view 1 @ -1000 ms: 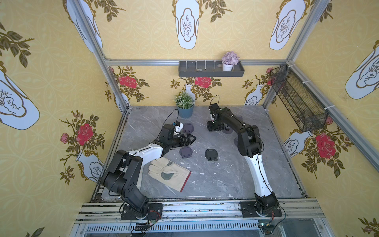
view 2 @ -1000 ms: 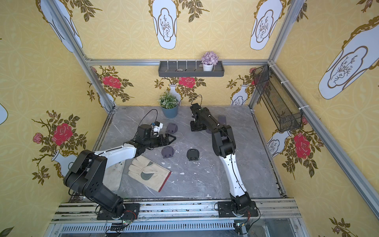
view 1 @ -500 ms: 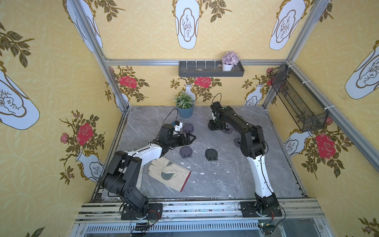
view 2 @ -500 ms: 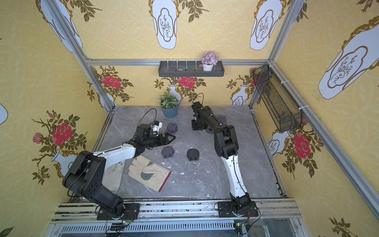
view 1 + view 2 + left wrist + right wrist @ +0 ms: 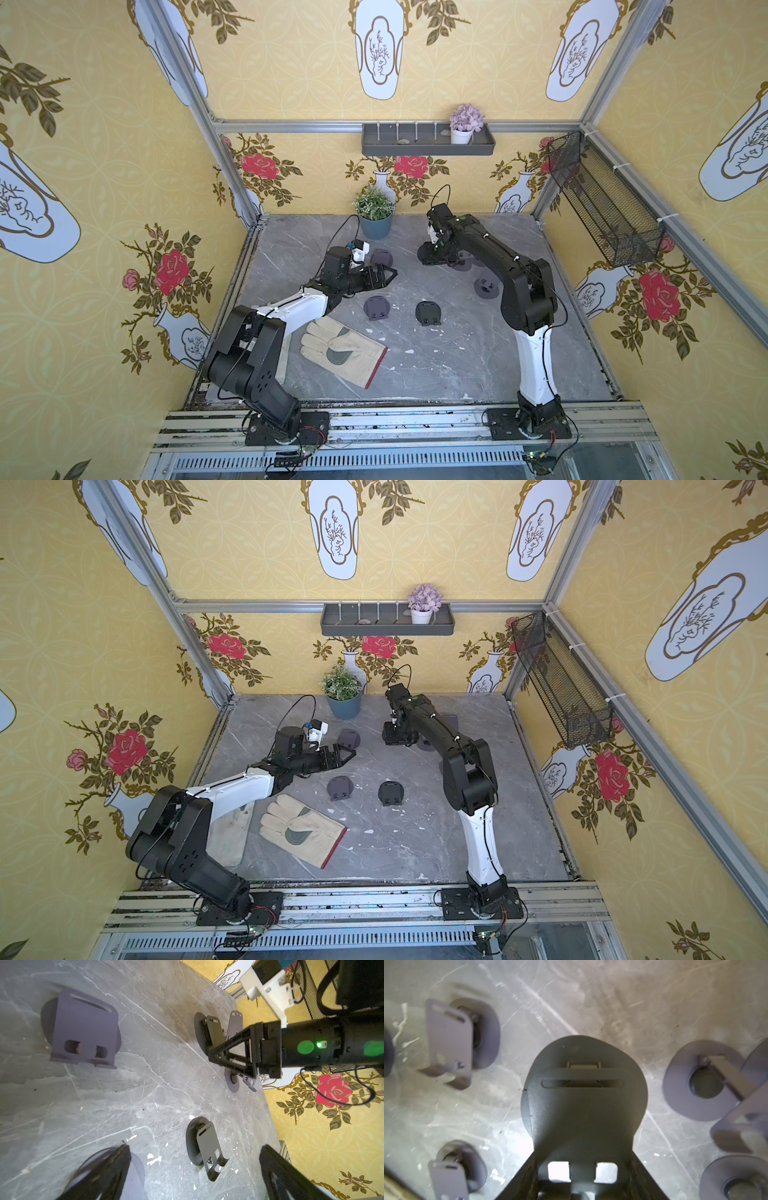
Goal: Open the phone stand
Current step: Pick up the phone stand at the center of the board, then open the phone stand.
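Phone stand (image 5: 583, 1105), dark grey, is toward 12 o'clock of the worktop (image 5: 457, 365). The right end effector (image 5: 436, 253) clasps the lip end of its slotted plate, jaws half apart around it. The left end effector (image 5: 382, 276) hangs wide and empty near 10 o'clock, touching nothing, so nothing pins the round base. Likely trouble: the whole stand rises with the plate instead of hinging open, or the thin plate slips from the pads. An opened stand (image 5: 486, 286) sits just beside at 2 o'clock, where a swing could knock it. A work glove (image 5: 340, 349) lies at 7 o'clock, well apart.
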{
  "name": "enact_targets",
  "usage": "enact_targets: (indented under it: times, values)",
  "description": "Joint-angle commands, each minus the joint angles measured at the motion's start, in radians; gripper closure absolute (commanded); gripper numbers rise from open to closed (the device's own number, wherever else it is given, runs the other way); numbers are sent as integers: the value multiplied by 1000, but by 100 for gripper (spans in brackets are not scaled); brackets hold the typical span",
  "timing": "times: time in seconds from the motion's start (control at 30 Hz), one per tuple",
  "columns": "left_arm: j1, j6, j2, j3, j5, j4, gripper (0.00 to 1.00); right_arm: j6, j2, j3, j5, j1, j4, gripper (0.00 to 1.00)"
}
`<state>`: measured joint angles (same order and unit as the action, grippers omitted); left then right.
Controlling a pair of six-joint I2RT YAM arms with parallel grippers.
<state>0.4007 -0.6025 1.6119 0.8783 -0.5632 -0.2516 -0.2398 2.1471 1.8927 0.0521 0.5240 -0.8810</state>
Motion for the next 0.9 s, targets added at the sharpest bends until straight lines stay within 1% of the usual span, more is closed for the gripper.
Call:
enact_targets:
  times: [0.0,0.13,0.17,0.23,0.27,0.3,0.33,0.37,0.87]
  values:
    - [-6,-15,20,16,-23,-27,1,-29,-50,-43,23,21,32,61]
    - [-14,-38,44,39,-49,-50,6,-36,-111,-99,33,57,51,61]
    - [-16,-46,53,44,-59,-56,9,-37,-125,-111,34,66,52,61]
    - [-19,-58,69,52,-77,-71,16,-45,-148,-132,34,82,57,61]
    - [-21,-58,77,56,-84,-75,22,-50,-161,-143,39,90,63,61]
    - [-25,-59,84,57,-96,-85,32,-51,-172,-155,43,98,69,60]
    - [-26,-88,92,59,-104,-94,42,-52,-178,-161,43,106,73,60]
    - [-25,-92,99,63,-110,-96,46,-53,-184,-168,42,114,75,59]
    - [-31,-95,141,60,-143,-133,50,-49,-214,-164,62,202,99,58]
